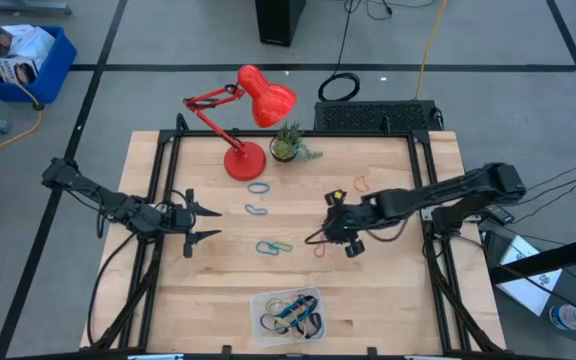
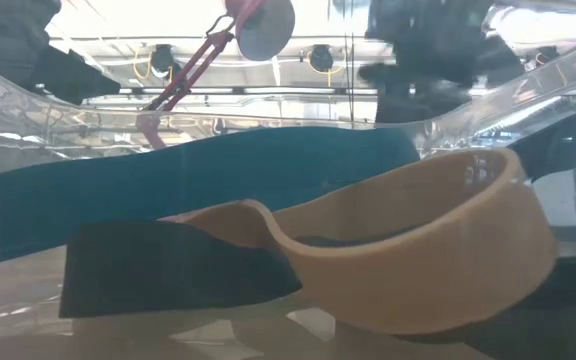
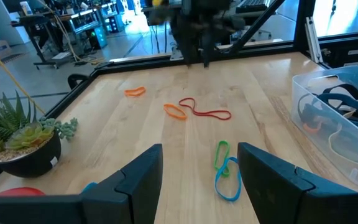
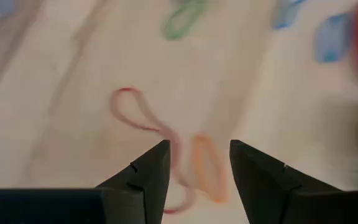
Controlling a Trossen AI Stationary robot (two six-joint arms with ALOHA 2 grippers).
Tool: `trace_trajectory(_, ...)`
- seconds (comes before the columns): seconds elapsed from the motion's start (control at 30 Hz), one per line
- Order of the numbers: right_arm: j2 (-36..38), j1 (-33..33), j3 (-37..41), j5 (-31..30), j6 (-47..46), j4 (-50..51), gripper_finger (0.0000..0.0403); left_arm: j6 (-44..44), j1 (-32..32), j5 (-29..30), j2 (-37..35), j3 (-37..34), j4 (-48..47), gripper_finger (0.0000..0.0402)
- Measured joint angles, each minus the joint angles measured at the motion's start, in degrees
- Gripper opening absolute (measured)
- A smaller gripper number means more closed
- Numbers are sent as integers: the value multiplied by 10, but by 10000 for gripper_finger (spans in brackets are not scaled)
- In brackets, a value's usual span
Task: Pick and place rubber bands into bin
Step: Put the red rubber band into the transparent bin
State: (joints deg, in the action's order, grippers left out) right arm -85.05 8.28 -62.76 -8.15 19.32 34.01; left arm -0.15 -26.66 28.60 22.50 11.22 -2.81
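At the left of the high view the left gripper (image 1: pixel 201 222) waits over the left part of the table (image 1: pixel 388 290), its two fingers spread wide and holding nothing; its own wrist view shows a green and a blue band on the wood between the fingers (image 3: pixel 135 180). Open tabletop lies ahead of it toward the middle.

Scattered across the middle of the table are loose rubber bands (image 1: pixel 274 246): a blue one just below the lamp base, another blue one a little lower, and a blue and green pair below that, near the centre. A red one and an orange one lie together just under the right gripper, and a further orange one lies alone in the upper right part of the wood. In the right wrist view the red band (image 4: pixel 145 124) curls away from the fingers and the orange band (image 4: pixel 207 165) lies directly in the gap between them.

The right gripper (image 1: pixel 340 236) hangs right of centre, its fingers parted with a moderate gap and pinching nothing; the tips are well clear of the wood.

The bin (image 1: pixel 260 300) sits at the bottom centre, near the table's lower edge, already holding several bands in black, blue and tan; the low view looks through its clear wall at these. It stands well apart from both grippers, with bare wood between.

At the top centre stand a red desk lamp (image 1: pixel 253 110) and a small potted plant (image 1: pixel 288 145), clear of the loose bands. Black frame rails run down both sides of the table.
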Motion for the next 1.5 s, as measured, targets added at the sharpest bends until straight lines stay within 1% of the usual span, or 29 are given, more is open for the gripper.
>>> trace_trajectory(0.07,-29,-9,0,37,-2,-6,160,-1,0,0,0,0,0,214)
trace_trajectory(0.23,-85,-27,0,40,21,-19,160,-1,0,0,0,0,0,214)
trace_trajectory(0.37,-120,-39,0,69,29,-39,160,-2,0,0,0,0,0,214)
trace_trajectory(0.43,-134,-43,0,71,29,-40,160,-4,0,0,0,0,0,214)
trace_trajectory(0.6,-165,-50,0,70,54,-42,160,-3,0,0,0,0,0,214)
trace_trajectory(0.73,-185,-53,-1,73,55,-43,160,-1,0,0,0,0,-1,214)
trace_trajectory(0.93,-196,-67,-3,112,54,-42,157,0,0,0,0,0,-4,214)
trace_trajectory(1.1,-197,-78,-2,123,54,-39,132,0,0,0,0,0,-4,214)
trace_trajectory(1.27,-197,-88,-2,156,54,-38,94,0,0,0,0,0,-4,214)
trace_trajectory(1.5,-197,-87,-1,153,54,-41,45,11,0,0,0,0,-4,214)
